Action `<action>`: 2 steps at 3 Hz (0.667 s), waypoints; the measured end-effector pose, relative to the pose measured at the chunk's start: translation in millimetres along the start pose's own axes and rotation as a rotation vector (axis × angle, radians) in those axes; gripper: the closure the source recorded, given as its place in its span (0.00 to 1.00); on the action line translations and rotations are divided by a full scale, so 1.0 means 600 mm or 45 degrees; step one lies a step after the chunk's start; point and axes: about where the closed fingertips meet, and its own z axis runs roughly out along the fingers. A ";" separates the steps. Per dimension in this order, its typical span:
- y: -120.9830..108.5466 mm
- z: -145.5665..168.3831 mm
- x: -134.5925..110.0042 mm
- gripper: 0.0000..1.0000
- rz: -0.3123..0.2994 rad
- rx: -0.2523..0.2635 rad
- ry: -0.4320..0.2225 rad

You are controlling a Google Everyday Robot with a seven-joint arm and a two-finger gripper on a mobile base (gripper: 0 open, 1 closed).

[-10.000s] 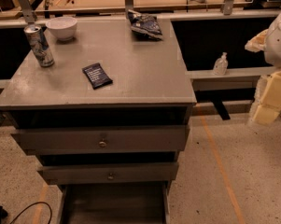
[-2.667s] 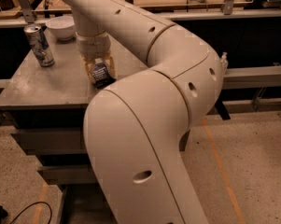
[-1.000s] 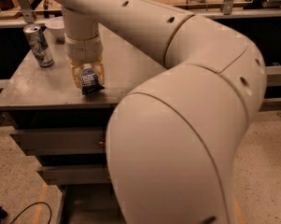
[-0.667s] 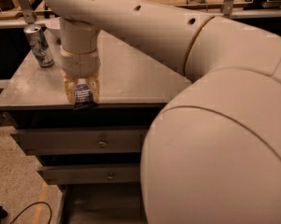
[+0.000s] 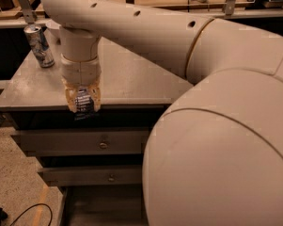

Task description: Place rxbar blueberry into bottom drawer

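Though near can (image 5: 39, 45), gripper (image 5: 83, 102) above drawers (image 5: 103, 142)

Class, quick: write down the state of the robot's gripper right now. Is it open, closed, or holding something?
Gripper: closed on the rxbar blueberry, at the front edge of the cabinet top, above the drawers.

Drink can (image 5: 39, 45) back-left of tool (image 5: 83, 100), upper-drawer knob (image 5: 103, 145)
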 end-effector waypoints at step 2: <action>-0.011 -0.015 -0.087 1.00 0.057 0.049 -0.044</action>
